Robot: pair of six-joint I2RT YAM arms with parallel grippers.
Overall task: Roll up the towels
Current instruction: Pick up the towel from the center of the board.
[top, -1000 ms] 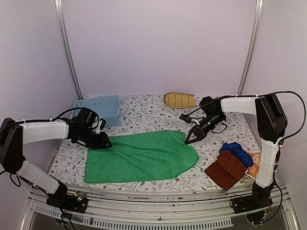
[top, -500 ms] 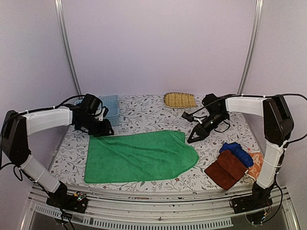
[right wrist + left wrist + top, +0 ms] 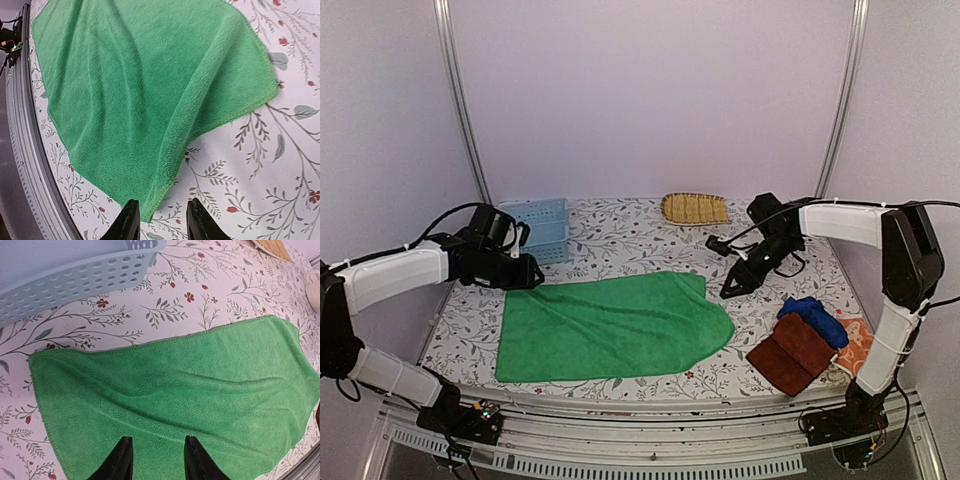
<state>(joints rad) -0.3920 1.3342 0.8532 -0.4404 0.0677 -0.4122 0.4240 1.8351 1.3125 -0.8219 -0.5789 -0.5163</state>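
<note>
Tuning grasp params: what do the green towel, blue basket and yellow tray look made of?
Green towel: soft terry cloth, matte, with fuzzy pile and a hemmed edge.
Blue basket: moulded plastic, smooth, with regular rows of holes in its wall.
Yellow tray: probably woven straw or a similar fibre, judging by its ribbed bands; too small to be sure.

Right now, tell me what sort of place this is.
Probably a robot training booth: bare lilac walls, left arm and right arm bolted to an aluminium rail, a green towel spread on a floral table.
</note>
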